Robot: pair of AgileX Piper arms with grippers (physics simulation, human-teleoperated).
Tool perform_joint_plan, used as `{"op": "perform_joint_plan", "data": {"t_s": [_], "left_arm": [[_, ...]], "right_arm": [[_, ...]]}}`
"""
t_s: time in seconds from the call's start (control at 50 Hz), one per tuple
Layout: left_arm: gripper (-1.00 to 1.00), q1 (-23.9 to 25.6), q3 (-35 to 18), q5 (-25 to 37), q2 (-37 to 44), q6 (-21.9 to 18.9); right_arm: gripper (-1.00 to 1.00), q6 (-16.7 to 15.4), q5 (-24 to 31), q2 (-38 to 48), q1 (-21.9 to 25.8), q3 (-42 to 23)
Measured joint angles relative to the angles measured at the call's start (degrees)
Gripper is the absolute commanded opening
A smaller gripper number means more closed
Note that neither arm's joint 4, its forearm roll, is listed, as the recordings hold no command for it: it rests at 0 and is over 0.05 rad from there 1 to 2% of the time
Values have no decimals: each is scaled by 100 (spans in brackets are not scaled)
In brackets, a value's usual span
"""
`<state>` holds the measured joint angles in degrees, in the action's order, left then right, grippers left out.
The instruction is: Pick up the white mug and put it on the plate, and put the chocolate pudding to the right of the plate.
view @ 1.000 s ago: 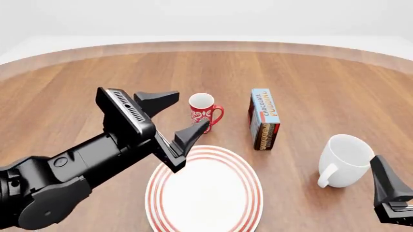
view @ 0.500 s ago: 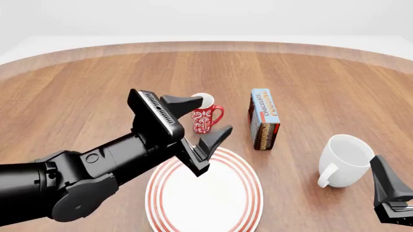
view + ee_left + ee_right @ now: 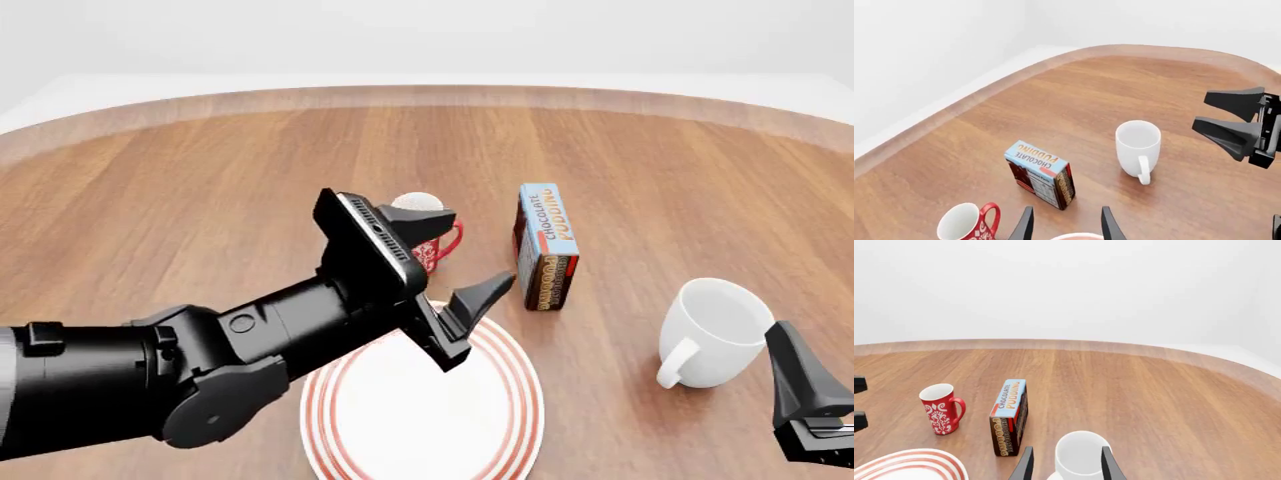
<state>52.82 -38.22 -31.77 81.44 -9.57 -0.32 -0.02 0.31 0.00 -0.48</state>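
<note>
The white mug (image 3: 714, 330) stands on the table right of the plate (image 3: 441, 425), handle toward the near left. The chocolate pudding (image 3: 546, 245) stands on edge behind the plate's right side. My left gripper (image 3: 481, 248) is open and empty, above the plate's far rim and just left of the pudding box. It holds nothing in the left wrist view (image 3: 1066, 227), which shows the pudding (image 3: 1041, 172) and the white mug (image 3: 1139, 147) ahead. My right gripper (image 3: 798, 385) is open just right of and nearer than the mug. In the right wrist view (image 3: 1066, 465) the mug (image 3: 1081, 455) sits between the fingers' line.
A slimmer red patterned mug (image 3: 430, 245) stands behind the plate, partly hidden by my left gripper. It also shows in the right wrist view (image 3: 941, 408). The left arm lies over the table's near left and the plate's left side. The table's curved far edge (image 3: 427, 95) lies well beyond.
My left arm has moved right and forward over the plate's far rim, toward the pudding box, and now covers part of the red mug. The right arm and all objects have not moved.
</note>
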Motion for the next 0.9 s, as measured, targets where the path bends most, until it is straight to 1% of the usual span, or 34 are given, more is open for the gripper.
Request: {"op": "perform_joint_plan", "data": {"t_s": [0.48,0.9], "left_arm": [[100,225,-348,65,473,106],[100,395,-651,137,890,293]], "right_arm": [[100,16,-4,5,0,3],[100,26,-10,2,9,6]]}}
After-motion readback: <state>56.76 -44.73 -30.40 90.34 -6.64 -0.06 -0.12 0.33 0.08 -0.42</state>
